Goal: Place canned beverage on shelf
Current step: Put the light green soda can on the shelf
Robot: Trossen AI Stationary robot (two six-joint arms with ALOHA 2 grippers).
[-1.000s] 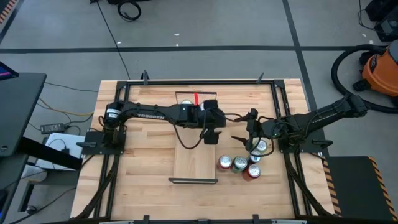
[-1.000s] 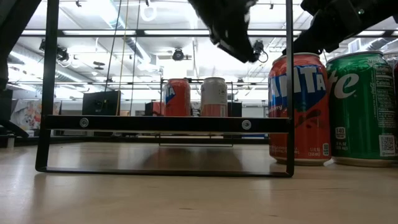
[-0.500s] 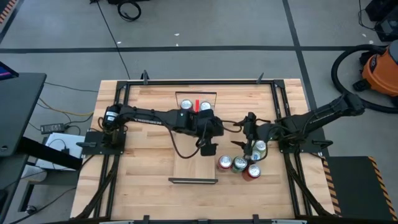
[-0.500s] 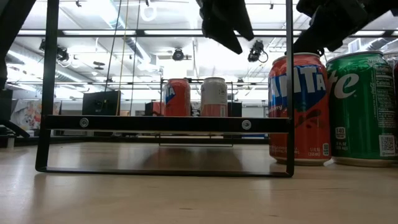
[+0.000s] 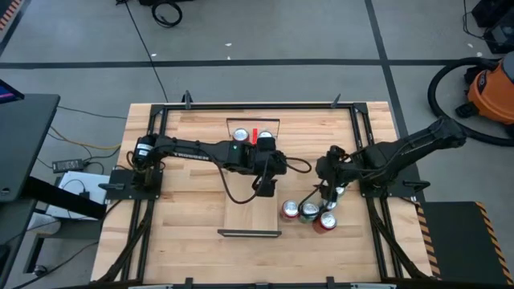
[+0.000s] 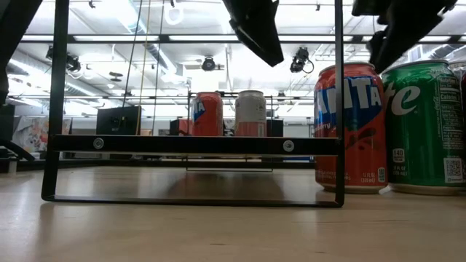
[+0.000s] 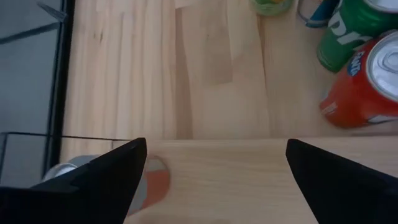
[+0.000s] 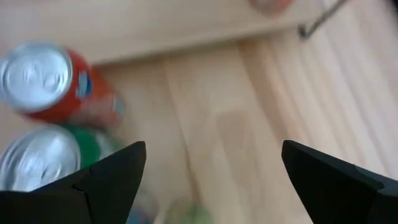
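Slatted wood tabletop (image 5: 185, 201), grey tiled floor (image 5: 305, 32), orange vacuum (image 5: 491, 90) nearby

The left gripper (image 7: 214, 177) hangs with fingers spread wide over the shelf (image 7: 249, 180). An orange can (image 7: 364, 84) and a green can (image 7: 351, 28) stand touching on the table (image 7: 155, 68).

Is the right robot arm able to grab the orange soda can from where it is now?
Probably yes. The right gripper hangs open just above the cluster of cans, and the orange can stands at the cluster's shelf-side edge with its top uncovered. The green can touching it could crowd one finger.
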